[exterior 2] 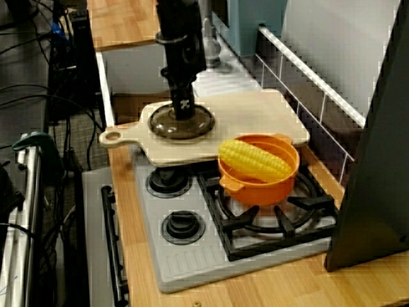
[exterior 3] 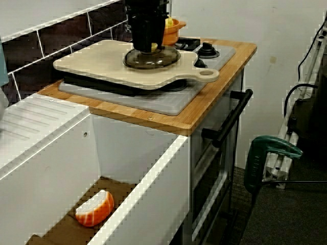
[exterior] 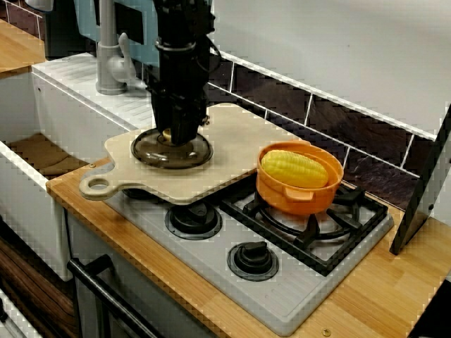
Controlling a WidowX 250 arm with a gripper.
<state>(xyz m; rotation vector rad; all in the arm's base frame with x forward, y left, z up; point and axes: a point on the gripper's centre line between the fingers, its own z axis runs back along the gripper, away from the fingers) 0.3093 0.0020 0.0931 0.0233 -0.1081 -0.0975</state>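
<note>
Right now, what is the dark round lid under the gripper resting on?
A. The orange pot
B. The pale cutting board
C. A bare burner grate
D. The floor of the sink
B: the lid lies flat on the cutting board with the gripper down over its knob, while the orange pot stands apart, uncovered, with corn in it.

Toy kitchen: wooden counter (exterior: 380,303) around a grey stove top (exterior: 282,303), white sink (exterior 3: 143,178) alongside. Dark brown wall tiles (exterior: 338,120) under pale plaster. Dark carpet floor (exterior 3: 286,219), cables (exterior 2: 29,48) at the side.
</note>
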